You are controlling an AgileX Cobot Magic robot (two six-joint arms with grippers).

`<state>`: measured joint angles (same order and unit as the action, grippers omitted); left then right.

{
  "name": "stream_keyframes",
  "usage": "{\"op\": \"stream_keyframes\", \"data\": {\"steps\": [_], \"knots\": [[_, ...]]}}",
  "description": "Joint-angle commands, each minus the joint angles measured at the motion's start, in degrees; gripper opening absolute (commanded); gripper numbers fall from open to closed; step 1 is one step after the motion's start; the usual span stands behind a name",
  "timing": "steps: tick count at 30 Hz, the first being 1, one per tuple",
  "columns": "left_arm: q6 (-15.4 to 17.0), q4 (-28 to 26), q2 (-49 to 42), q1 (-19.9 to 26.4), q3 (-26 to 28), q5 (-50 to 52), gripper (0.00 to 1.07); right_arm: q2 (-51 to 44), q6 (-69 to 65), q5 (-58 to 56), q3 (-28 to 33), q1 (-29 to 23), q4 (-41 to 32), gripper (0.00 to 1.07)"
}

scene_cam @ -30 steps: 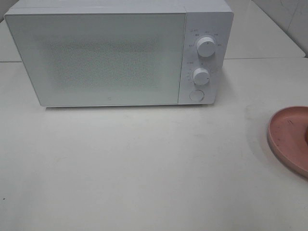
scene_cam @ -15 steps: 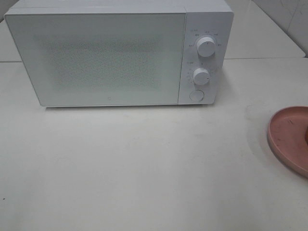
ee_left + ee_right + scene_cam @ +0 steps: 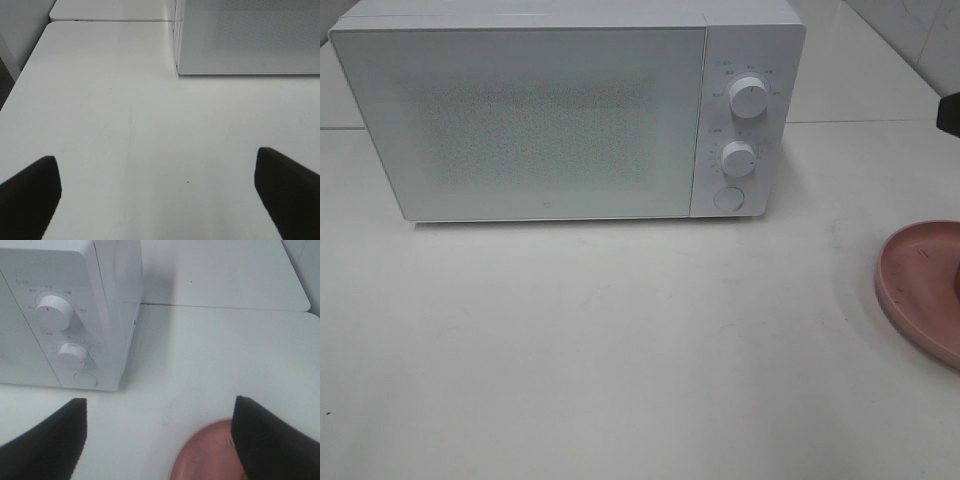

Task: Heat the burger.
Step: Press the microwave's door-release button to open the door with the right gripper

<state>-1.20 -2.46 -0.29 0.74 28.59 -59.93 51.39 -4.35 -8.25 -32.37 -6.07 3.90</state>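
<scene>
Left gripper [image 3: 159,200]: fingers [image 3: 30,195] wide apart, nothing held, table [image 3: 125,100] between them.
Right gripper [image 3: 160,440]: fingers [image 3: 272,440] apart, nothing held; plate [image 3: 205,455] between them, microwave [image 3: 60,300] ahead.

A white table [image 3: 620,340] bears a white microwave [image 3: 540,120] with its door shut. A pink plate [image 3: 920,285] lies forward of the microwave, beyond its dial side, well apart.

A dark part of the right arm [image 3: 950,114] now shows at the high view's right edge, beyond the plate [image 3: 918,290]; earlier it was out of sight.
</scene>
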Motion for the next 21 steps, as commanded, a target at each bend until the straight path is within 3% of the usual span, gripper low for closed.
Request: {"op": "stream_keyframes", "data": {"steps": [1,13,21], "knots": [[0.1,0.1,-1.2,-0.2,-0.1,0.3,1.05,3.1,-0.2,7.8,-0.3,0.2,0.1,0.76],[0.1,0.1,-1.2,-0.2,-0.1,0.3,1.05,11.5,0.1,26.6,1.9,-0.2,-0.9,0.76],[0.1,0.1,-1.2,-0.2,-0.1,0.3,1.05,16.4,9.3,39.8,6.5,-5.4,-10.3,0.76]]}}
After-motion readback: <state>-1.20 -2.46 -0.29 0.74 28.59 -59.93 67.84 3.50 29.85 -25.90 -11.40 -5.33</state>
